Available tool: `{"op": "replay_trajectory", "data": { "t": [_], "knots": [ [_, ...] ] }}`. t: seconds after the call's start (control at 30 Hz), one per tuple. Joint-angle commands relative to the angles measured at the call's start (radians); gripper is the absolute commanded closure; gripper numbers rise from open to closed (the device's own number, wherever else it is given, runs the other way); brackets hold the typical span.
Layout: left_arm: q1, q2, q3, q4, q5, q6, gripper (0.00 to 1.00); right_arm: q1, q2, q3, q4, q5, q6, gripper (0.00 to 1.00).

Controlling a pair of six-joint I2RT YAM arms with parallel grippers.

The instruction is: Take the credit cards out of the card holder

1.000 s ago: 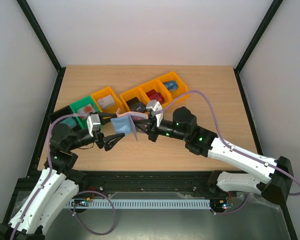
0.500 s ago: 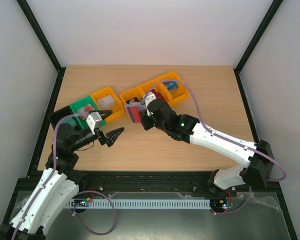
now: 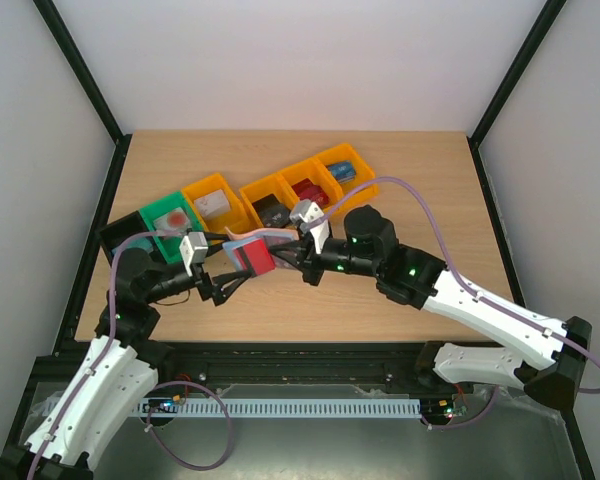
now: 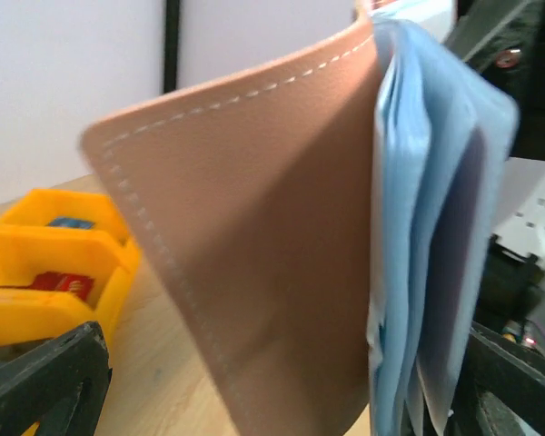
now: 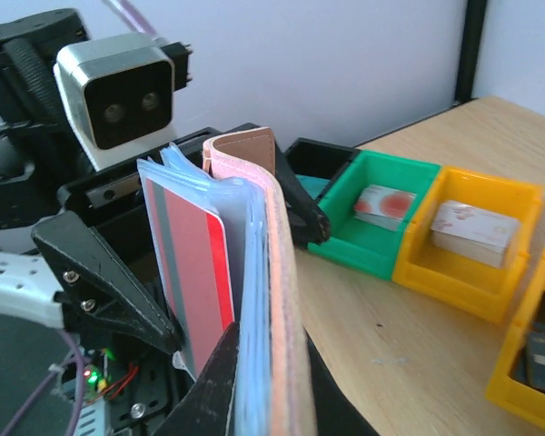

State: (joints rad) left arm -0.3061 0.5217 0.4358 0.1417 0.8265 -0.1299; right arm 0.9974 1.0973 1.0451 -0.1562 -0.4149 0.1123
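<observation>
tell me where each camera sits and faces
top external: above and behind, looking down at the table; both arms show
left wrist: faces the card holder, tan side; left hand fingers in bottom corners
right wrist: faces the left hand past the red card; right hand clamps the card holder
shared: the card holder

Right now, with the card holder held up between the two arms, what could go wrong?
1. The open left end effector straddles the whole card holder. Closing here would likely pinch the holder, not the red card alone.
2. Only the right end effector grips the card holder, above the table. A hard pull on the card might twist the holder loose and drop it.
</observation>
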Motion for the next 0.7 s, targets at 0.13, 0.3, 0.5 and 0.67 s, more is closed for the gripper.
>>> {"op": "replay_trajectory", "data": {
  "t": [0.13, 0.3, 0.5, 0.67],
  "knots": [
    [0.010, -0.021, 0.012, 0.059, 0.140, -0.006, 0.01, 0.006, -0.004, -0.022, 0.084, -0.165, -0.044, 0.98],
    [0.009, -0.023, 0.010, 0.079, 0.205, -0.019, 0.32, 0.006, -0.015, -0.034, 0.091, -0.203, -0.065, 0.98],
    [0.008, -0.032, 0.006, 0.101, 0.254, -0.044, 0.97, 0.006, -0.033, -0.056, 0.111, -0.197, -0.063, 0.98],
    [0.010, -0.039, 0.008, 0.050, 0.183, -0.066, 0.98, 0.003, -0.052, -0.076, 0.106, -0.063, -0.052, 0.89]
  ]
}}
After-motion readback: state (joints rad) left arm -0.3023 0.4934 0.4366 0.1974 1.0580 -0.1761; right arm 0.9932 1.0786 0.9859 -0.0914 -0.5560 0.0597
